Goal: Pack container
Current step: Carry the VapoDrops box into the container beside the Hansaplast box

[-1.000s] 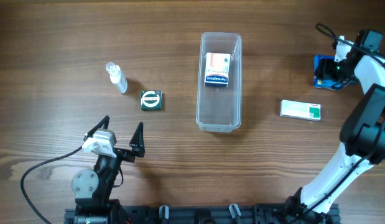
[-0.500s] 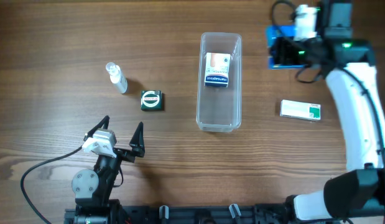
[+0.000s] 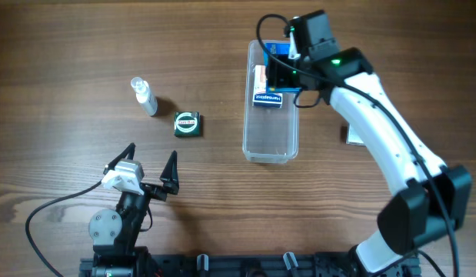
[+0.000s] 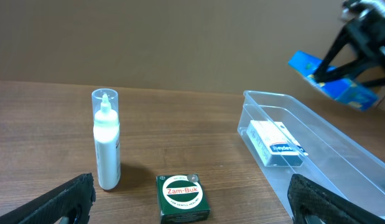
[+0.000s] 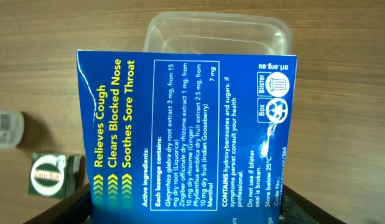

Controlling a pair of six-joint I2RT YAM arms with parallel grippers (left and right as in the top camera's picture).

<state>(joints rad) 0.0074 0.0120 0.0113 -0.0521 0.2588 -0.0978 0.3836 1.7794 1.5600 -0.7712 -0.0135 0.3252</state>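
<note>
The container [image 3: 271, 146] is a long clear tub at the table's middle; it also shows in the left wrist view [image 4: 341, 162] and the right wrist view [image 5: 242, 37]. A white and blue box [image 3: 268, 86] lies flat in its far half [image 4: 276, 144]. My right gripper [image 3: 287, 65] is shut on a blue lozenge box [image 5: 186, 124] and holds it in the air over the container's far end [image 4: 332, 78]. My left gripper [image 3: 149, 165] is open and empty near the front left.
A green Zam-Buk box [image 3: 188, 123] lies left of the container [image 4: 183, 197]. A small white bottle with a clear cap stands beyond it [image 4: 106, 140]. A white box [image 3: 347, 135] right of the container is mostly hidden under my right arm.
My right arm has swung left from the far right edge with the blue box, to above the container's far end. The left arm has not moved.
</note>
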